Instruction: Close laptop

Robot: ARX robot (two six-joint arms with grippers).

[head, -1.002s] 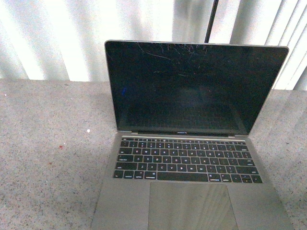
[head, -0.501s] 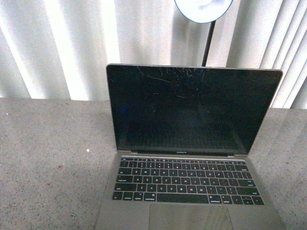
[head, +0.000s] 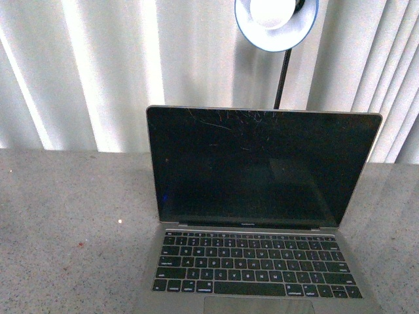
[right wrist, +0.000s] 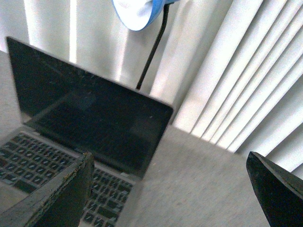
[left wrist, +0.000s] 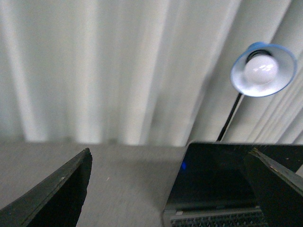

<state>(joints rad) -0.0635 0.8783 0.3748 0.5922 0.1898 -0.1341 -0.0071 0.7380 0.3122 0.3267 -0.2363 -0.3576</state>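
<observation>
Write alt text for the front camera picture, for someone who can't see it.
An open grey laptop with a scratched black screen sits on a speckled grey table, facing the camera. Behind it a blue lamp on a black stem stands before white vertical blinds.

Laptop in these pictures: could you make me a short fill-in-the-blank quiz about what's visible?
1. The laptop has its lid ____.
2. Its dark screen shows fine ____ near the top edge.
3. Behind it stands a lamp whose shade is ____.

Missing words: open; scratches; blue.
</observation>
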